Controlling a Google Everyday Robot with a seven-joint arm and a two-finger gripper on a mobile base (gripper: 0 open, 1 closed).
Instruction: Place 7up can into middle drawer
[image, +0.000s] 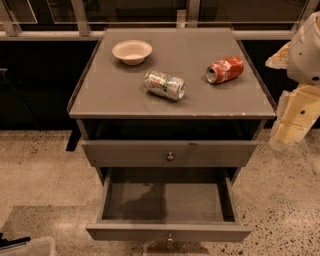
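Camera view shows the gripper at the far right edge of the scene, hanging beside the cabinet's right side and above the level of its top. It is a pale cream-and-white shape, partly cut off by the frame. It carries nothing, and its fingers are apart. It is well apart from everything on the cabinet.

Nearest to it on the cabinet top lies a red-orange soda can, on its side toward the right edge. Left of that, about in the middle of the top and closer to the near edge, lies the 7up can. It is also on its side, with its silver body and green label facing up and one end turned to the near right. The two cans do not touch. A shallow beige bowl stands upright at the far left of the top.

Below the top, the upper drawer front with its small knob sits nearly closed. Under it the middle drawer is pulled well out toward the viewer, and its grey floor is bare.

As I judge it, the opening is done, so the drawer is ready to receive the can. The reach to the 7up can, the grasp, the carry down and the release into the drawer all remain.
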